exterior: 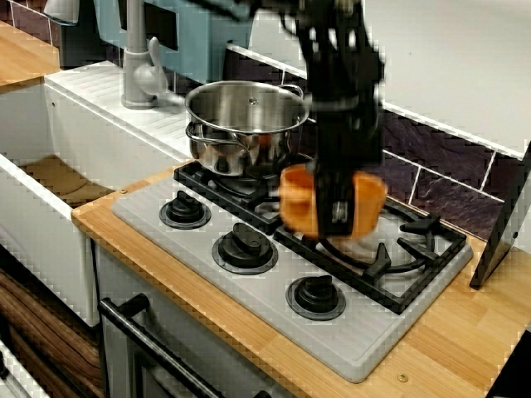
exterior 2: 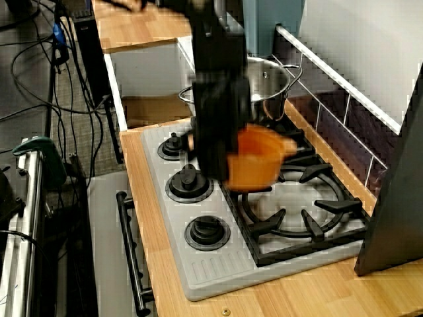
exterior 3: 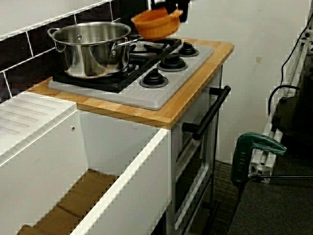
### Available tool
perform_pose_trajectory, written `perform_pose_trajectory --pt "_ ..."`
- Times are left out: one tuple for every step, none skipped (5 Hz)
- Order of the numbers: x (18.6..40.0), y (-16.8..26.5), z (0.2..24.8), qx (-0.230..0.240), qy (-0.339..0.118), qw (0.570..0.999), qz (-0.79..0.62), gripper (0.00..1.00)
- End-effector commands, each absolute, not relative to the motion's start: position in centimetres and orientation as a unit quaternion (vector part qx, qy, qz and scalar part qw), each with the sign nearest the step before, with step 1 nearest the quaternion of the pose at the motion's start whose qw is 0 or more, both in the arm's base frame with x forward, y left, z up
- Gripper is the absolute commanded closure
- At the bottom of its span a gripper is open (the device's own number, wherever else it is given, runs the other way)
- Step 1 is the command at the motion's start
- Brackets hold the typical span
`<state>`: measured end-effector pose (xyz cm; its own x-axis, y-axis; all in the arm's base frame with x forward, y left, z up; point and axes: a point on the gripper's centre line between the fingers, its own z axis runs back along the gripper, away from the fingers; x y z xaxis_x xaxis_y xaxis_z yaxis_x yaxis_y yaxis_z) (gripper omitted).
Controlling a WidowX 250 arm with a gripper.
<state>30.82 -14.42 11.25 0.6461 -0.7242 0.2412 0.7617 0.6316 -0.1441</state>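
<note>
Pinching a small orange plastic cup [exterior: 369, 203] by its rim from above with the black robot hand [exterior: 336, 215]. Fingers pressed together on the cup's wall, with orange showing either side of them in the front view. Blurred in two views, the hand mostly out of frame in the third, so no finer detail of the grip to be made out.

Hanging above the right burner of the black cast grate [exterior: 419, 249], clear of it. Mouth up, base down, tipped a little in the view from the sink end [exterior 3: 149, 24]. Widest across and roughly level, long axis running left to right in the front view. Short stub handle at the rim jutting right and slightly up in the view from the sink end, and toward the tiled wall in the view from the stove's right end [exterior 2: 254, 162]. True heading hard to fix through the blur.

To the left and farther back, a round stainless-steel pot [exterior: 245, 116] with two loop handles, upright on the left burner, near the cup but apart. Along the near edge of the grey hob plate [exterior: 365, 348], three black knobs [exterior: 245, 249] in a row. Beneath, the wooden surface [exterior: 465, 348]. At far left, a white sink [exterior: 83, 141] and a grey tap [exterior: 137, 66].
</note>
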Motion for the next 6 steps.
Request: perform_pose_trajectory --pt "28.5 -11.6 18.8 -0.108 -0.155 0.888 -0.420 1.00" --pt "28.2 -11.2 19.6 -0.081 -0.176 0.891 -0.410 1.00" --pt "28.4 -10.1 20.2 -0.065 -0.202 0.899 -0.383 1.00" --pt "28.6 -8.9 20.8 -0.046 -0.223 0.899 -0.373 1.00" --pt "28.9 -6.8 21.1 -0.010 -0.240 0.897 -0.372 1.00" --pt "29.9 -4.4 20.9 0.014 -0.246 0.904 -0.350 1.00"
